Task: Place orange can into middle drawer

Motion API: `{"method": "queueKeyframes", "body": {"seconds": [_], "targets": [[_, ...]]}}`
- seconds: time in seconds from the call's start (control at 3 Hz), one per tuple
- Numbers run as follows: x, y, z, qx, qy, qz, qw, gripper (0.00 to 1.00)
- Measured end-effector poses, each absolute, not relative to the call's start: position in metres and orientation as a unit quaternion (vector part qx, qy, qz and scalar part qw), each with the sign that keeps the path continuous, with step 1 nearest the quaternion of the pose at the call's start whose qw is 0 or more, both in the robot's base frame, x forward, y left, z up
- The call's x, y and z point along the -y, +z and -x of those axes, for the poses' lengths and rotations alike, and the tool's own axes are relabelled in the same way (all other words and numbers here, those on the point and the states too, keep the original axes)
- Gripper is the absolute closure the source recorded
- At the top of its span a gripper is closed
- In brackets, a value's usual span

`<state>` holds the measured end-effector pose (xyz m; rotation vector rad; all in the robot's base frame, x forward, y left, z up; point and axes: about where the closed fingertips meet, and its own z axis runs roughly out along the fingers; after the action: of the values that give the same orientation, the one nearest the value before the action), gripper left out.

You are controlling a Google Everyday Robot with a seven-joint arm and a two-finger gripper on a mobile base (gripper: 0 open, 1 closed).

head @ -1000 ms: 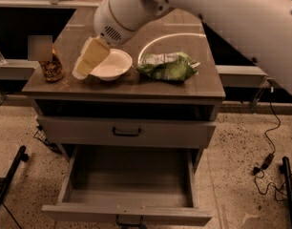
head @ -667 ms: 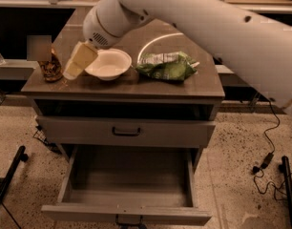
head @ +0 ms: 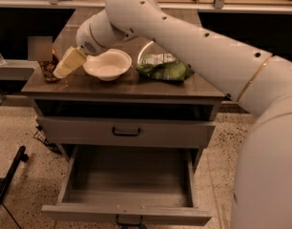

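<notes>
Beside the orange can (head: 47, 69) hangs the gripper (head: 58, 72).

A white bowl (head: 108, 65) and green snack bag (head: 166, 70) rest on the cabinet top (head: 112, 87).

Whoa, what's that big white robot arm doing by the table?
The robot's gripper is right beside the orange can at the left end of the cabinet top. The can isn't lifted yet. The middle drawer below is pulled open. A white bowl and green bag sit nearby.
</notes>
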<state>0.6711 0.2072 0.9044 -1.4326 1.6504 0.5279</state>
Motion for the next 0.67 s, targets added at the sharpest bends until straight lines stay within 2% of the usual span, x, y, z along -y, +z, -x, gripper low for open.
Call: {"method": "queueKeyframes", "body": {"seconds": [0.67], "targets": [[-0.24,0.894,-0.685,-0.657,0.31,0.524,0.444,0.0]]}}
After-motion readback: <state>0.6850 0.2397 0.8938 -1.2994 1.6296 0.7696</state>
